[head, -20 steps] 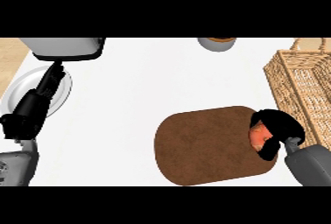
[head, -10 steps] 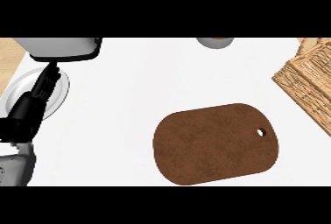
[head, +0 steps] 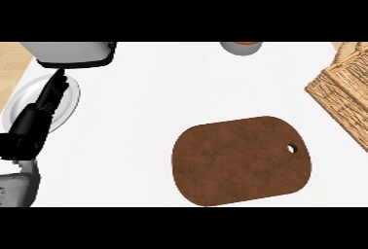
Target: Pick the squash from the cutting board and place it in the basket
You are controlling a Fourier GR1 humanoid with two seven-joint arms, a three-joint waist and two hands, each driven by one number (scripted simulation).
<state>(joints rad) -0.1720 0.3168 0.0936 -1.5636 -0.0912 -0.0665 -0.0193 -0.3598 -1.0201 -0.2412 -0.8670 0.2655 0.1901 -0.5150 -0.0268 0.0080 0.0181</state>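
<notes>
Your left robot hand (head: pixel 45 109) rests open over the plate (head: pixel 68 109); right hand and squash are unseen. Cutting board (head: pixel 241 160) bare; basket (head: pixel 345 95) far right.

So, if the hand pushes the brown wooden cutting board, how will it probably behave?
The brown wooden cutting board looks flat and rigid, so it would likely slide without bending. It lies flush on the white counter, so tipping seems unlikely, and lifting its edge may be awkward.
</notes>
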